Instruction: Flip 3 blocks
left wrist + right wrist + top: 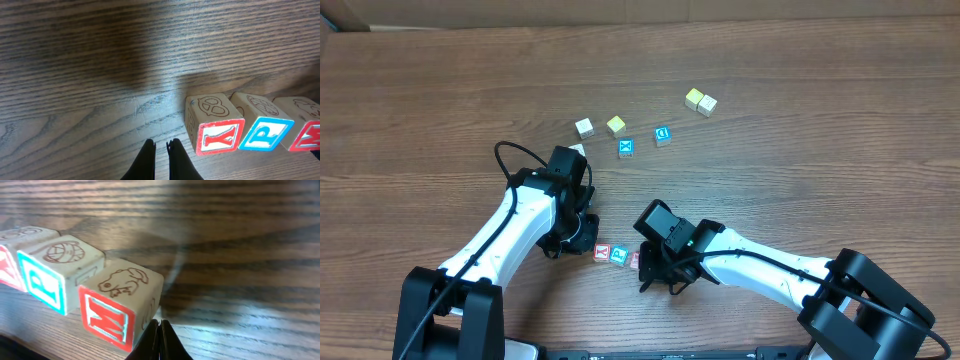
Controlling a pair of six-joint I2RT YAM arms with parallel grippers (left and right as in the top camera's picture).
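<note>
Three small wooden letter cubes (pixel 619 255) sit in a tight row near the front edge of the brown wood-grain table (pixel 800 120), right between the two arms. From the left wrist cam the row reads red Y cube (pixel 215 127), blue P cube (pixel 260 127), red M cube (pixel 306 131), with letters on the top faces and line drawings on the sides. Left gripper (pixel 160 150) has its black fingers drawn together with just a sliver between them, holding nothing, near the Y. Right gripper (pixel 160 332) is pressed together too, its tips just beside the M's bottom corner.
</note>
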